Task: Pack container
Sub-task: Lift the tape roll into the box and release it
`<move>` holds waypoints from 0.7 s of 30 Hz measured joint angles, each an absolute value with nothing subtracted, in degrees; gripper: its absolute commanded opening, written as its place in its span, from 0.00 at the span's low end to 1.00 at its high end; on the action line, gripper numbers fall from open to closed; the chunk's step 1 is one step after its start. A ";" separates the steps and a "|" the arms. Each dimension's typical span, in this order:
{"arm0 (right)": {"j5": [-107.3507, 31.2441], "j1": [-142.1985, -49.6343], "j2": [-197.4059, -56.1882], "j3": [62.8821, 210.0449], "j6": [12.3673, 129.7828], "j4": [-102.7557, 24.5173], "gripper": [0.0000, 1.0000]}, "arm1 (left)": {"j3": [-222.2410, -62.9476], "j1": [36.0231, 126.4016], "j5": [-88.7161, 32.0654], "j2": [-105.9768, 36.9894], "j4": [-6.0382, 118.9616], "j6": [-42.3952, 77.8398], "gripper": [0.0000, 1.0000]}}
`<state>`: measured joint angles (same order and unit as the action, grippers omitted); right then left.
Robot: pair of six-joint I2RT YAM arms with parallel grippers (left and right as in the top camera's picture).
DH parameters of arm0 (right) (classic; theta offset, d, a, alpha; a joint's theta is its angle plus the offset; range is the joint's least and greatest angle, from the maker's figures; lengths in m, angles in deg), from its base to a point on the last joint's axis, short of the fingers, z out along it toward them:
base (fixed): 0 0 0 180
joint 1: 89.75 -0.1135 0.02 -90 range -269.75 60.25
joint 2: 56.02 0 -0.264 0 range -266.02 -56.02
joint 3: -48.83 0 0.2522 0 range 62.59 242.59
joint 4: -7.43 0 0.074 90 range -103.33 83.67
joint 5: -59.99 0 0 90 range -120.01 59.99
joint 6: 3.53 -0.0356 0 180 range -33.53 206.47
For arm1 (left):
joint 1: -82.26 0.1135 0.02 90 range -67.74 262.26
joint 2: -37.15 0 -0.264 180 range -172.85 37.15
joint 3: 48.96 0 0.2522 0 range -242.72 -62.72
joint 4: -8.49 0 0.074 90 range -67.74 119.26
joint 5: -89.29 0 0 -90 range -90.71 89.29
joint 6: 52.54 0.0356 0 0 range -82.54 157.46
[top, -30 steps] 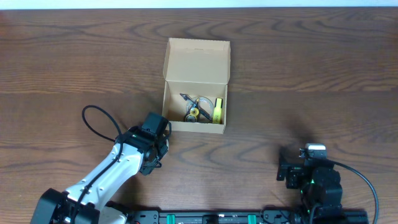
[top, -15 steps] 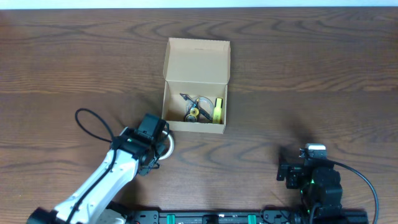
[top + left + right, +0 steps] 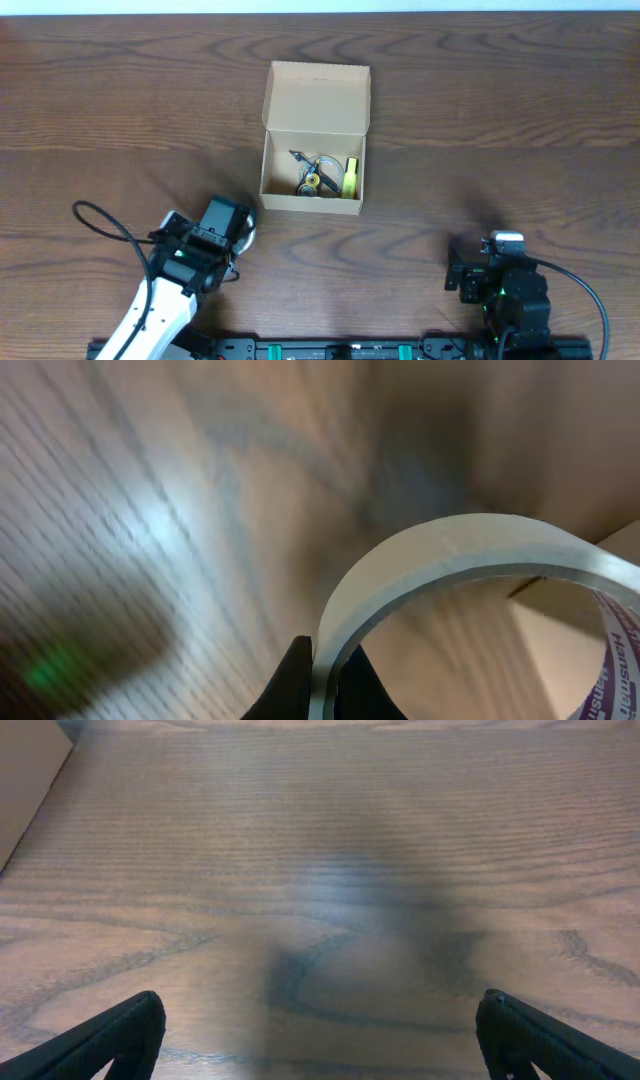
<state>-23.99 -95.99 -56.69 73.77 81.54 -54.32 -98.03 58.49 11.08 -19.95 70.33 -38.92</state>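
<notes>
Well, the container (image 3: 316, 98) is a plain tan cardboard box with no writing on it. It sits near the middle of the brown wooden worktop (image 3: 500, 120), and its lid flap stands open at the far side. Inside, a yellow tape roll (image 3: 350, 178) stands on its edge by the right wall. Next to it is a small heap of dark and shiny things (image 3: 308, 175) that are too little to name. The left pincer (image 3: 324, 672) is near the front left of the box but does not touch it. It is squeezed tight on the thin wall of a white tape roll (image 3: 460, 545), with one finger inside the ring and one outside. Purple letters (image 3: 615, 650) run along the inside of the roll. They start with "Hans" and the rest is cut off. The right pincer (image 3: 320, 1015) is at the front right, well apart from the box. Its fingers are spread wide with only bare wood between them.
</notes>
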 measured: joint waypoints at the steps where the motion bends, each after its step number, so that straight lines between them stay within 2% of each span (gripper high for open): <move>1: -24.01 -95.99 -56.69 73.77 81.54 -54.32 0.99 | -100.76 58.49 13.14 -19.97 70.46 -37.52 0.06; 7: -23.99 -95.99 -56.71 73.77 81.52 -54.30 0.99 | -116.13 58.49 20.26 -21.74 69.87 -27.60 0.07; 12: -23.99 -95.99 -56.71 73.77 81.54 -54.30 0.99 | -126.55 58.49 21.97 -30.46 69.81 -18.68 0.09; 16: -24.01 -95.99 -56.69 73.77 81.52 -54.32 0.99 | -132.50 58.49 19.24 -39.01 69.96 -12.91 0.09; 21: -24.01 -95.99 -56.69 73.77 81.52 -54.30 0.99 | -142.90 58.49 10.10 -50.00 71.60 -2.88 0.09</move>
